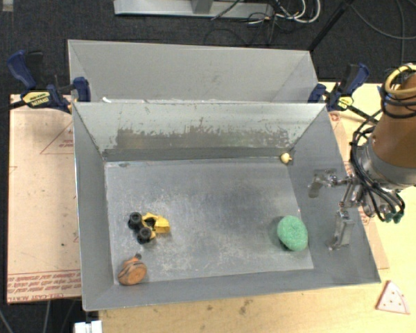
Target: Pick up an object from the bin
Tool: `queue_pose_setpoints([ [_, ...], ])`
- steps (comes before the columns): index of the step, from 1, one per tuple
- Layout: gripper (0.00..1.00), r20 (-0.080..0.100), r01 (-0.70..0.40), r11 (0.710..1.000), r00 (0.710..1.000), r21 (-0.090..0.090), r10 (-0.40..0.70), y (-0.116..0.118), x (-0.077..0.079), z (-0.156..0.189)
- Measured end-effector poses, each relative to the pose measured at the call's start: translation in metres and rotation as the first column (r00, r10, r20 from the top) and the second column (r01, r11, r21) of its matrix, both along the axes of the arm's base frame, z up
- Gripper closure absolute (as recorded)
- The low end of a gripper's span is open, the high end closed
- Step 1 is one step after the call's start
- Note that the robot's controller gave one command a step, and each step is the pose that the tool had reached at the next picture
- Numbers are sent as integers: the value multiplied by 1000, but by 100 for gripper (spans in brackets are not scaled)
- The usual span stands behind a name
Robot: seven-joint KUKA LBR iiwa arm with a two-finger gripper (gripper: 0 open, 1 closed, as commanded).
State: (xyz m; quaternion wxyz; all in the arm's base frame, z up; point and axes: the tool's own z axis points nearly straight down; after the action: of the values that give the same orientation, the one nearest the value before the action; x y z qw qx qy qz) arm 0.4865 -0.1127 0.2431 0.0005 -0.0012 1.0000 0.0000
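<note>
Above the sloping right wall of the grey bin [194, 127], reaching in from the right: the gripper [333, 210], under the orange-brown wrist of the arm [399, 137]. Fingers [340, 236] spread wide, well apart from each other, with nothing between them. Nearest to it, just to the left and not touched, a green oval lump [292, 232] of soft, rough look, lying flat on the bin floor close to the front right corner. Far off, near the front left corner, a small yellow toy vehicle [148, 227] with black wheels, and just in front of it, against the front wall, a round brown-orange thing [132, 271] whose kind cannot be told. At the back right corner of the floor, where the back wall meets the right wall, a very small pale yellow ball [286, 158]. The toy vehicle and the brown-orange thing close together, the other things well apart – no heap anywhere.
</note>
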Motion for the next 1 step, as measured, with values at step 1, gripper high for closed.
queue_pose_setpoints([
  [1, 0, 0, 0, 1000, 1000, 0, 0, 0, 0, 0],
])
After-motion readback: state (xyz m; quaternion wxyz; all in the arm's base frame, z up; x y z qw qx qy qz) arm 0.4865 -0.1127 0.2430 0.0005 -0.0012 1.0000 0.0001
